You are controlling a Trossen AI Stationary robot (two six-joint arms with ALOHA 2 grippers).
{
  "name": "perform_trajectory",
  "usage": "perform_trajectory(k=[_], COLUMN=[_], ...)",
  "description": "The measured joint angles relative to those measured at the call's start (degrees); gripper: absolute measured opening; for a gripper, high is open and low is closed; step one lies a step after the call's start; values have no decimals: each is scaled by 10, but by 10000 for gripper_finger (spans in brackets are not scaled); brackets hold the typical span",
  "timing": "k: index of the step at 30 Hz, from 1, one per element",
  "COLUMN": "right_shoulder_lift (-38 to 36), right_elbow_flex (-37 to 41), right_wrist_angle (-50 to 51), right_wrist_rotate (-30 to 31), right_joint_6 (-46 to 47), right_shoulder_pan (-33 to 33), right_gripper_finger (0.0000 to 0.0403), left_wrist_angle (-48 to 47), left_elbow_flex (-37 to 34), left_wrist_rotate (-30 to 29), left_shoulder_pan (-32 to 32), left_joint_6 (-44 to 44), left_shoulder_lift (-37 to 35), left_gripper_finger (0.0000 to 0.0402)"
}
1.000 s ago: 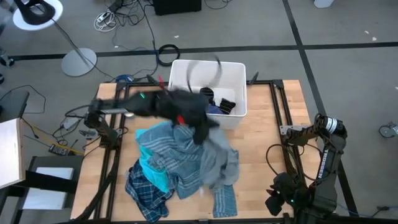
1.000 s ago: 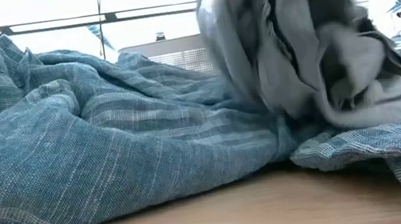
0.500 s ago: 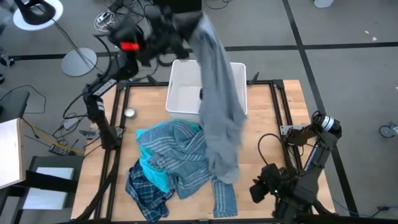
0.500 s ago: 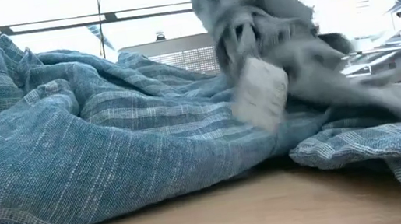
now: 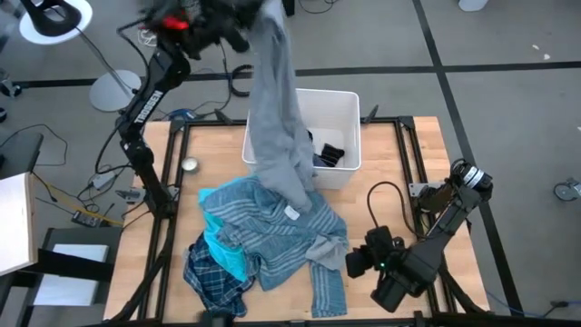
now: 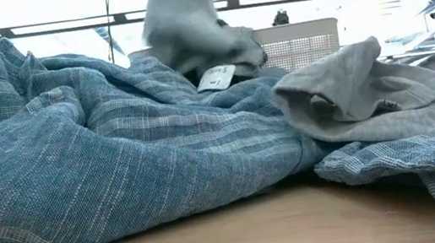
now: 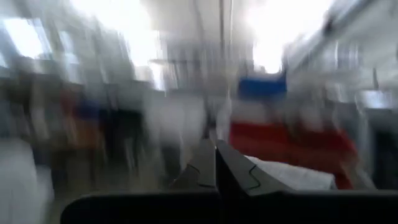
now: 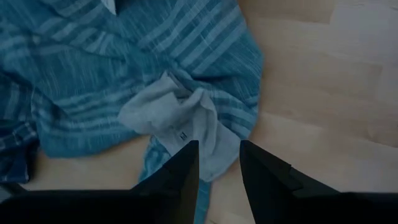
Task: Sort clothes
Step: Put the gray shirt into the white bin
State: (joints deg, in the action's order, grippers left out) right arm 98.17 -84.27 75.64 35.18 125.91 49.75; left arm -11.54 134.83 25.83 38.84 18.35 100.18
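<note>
My left gripper [image 5: 238, 13] is raised high beyond the table's far edge, shut on a grey top [image 5: 277, 118]. The top hangs down in front of the white bin [image 5: 349, 104], and its lower end with a white label [image 6: 216, 77] reaches the heap. The heap holds a blue-grey striped shirt [image 5: 263, 227], a turquoise piece [image 5: 222, 250] and a navy plaid shirt [image 5: 207, 283]. Black socks [image 5: 329, 153] lie in the bin. My right gripper [image 5: 352, 263] is open and low at the heap's right edge, just short of a small grey piece [image 8: 180, 121] lying on the striped shirt [image 8: 93, 93]. My left gripper holds the grey top by its upper end [image 5: 266, 25]; motion blur hides which part and how many layers. The top hangs long and slack below the gripper, its lower end [image 5: 292, 207] resting on the striped shirt.
A small round metal thing [image 5: 189, 164] lies on the table's left part. Bare wood [image 5: 399, 182] shows to the right of the heap and in front of it [image 6: 259, 235]. Cables and a lamp stand lie on the floor beyond the table.
My left gripper has risen from the heap, going up and toward the far left, drawing the grey top up with it; the top now hangs long with only its lower end on the heap. My right arm has moved from the near right corner toward the heap.
</note>
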Motion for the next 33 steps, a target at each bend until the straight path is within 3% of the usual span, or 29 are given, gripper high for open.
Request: perform_trajectory(k=[2,6,10,16,26,29,33], right_shoulder_lift=[0,0,0,0,0,0,0], right_elbow_flex=[0,0,0,0,0,0,0], right_wrist_angle=[-2,-2,-6,-6,-31,-32,-53], right_wrist_rotate=[0,0,0,0,0,4,51], right_joint_6=[0,-3,-19,-38,-89,-93,-135], right_shoulder_pan=[-7,-19,-29,-46,-75,-82,-100], right_gripper_finger=[116,116,116,116,116,116,116], left_wrist_angle=[-149,-404,-544,-602,-631,-680,-734], left_elbow_flex=[-1,-1,-1,-1,-1,-1,-1], left_wrist_rotate=[36,28,12,-6,-11,10,-4], left_shoulder_pan=[4,-1,-15,-26,-26,-36,-73], left_joint_6=[-22,-153,-242,-230,-264,-302,-329], left_shoulder_lift=[1,1,13,34,45,45,43], left_gripper_finger=[0,0,6,37,139,151,148])
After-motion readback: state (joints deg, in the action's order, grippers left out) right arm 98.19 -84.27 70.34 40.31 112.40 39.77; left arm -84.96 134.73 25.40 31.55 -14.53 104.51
